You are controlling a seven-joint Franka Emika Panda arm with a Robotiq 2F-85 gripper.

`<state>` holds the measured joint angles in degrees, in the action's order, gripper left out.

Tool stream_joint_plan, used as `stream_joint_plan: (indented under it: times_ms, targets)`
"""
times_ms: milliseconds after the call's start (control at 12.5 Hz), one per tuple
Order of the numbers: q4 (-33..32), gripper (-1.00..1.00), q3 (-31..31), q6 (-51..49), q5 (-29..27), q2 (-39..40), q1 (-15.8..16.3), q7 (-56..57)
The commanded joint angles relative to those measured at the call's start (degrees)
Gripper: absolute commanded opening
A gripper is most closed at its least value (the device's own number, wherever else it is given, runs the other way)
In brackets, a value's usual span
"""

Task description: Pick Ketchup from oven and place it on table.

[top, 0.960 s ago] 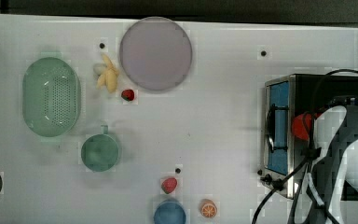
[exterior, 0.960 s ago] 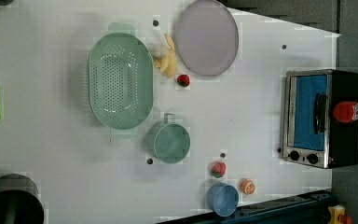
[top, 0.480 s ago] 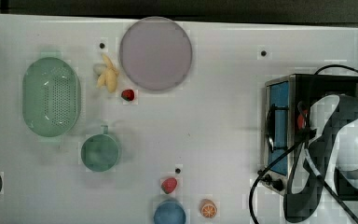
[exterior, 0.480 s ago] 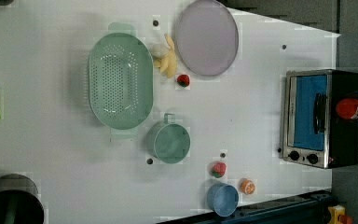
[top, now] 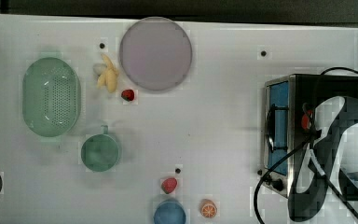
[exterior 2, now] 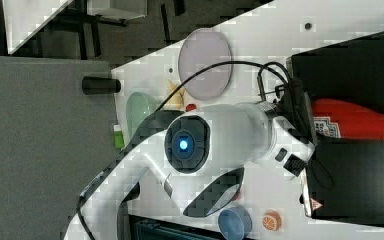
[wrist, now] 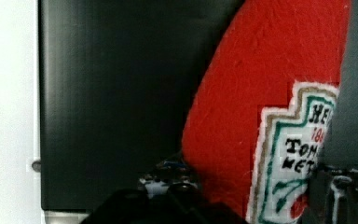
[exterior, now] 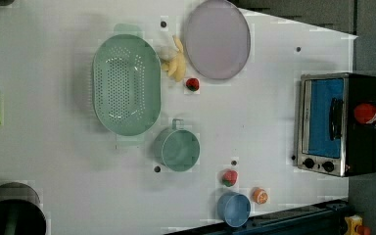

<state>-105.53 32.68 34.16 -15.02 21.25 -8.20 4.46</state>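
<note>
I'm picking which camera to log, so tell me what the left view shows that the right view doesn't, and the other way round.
Left view alone: the oven's blue glass door with its handle and knobs, the whole green colander, the green cup and a red fruit near the blue bowl.

Right view alone: the white robot arm leaning over the oven, and the ketchup's white label up close.

Both: the ketchup lying on the oven's black top, the lilac plate, the blue bowl, the orange slice and the white table.

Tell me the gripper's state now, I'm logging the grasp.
Gripper: closed on the ketchup bottle atop the oven.
</note>
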Motion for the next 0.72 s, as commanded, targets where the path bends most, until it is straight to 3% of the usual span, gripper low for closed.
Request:
stream_joint_plan:
  times_ms: [80, 400, 720]
  targets:
    - [1.1, 0.29, 0.2, -0.6, 0.3, -2.1, 0.5, 1.0]
    - [7.6, 0.29, -0.5, -9.6, 7.1, -6.6, 3.1, 5.6]
    - [11.3, 0.29, -4.8, -17.1, 8.0, -11.5, 6.7, 17.4]
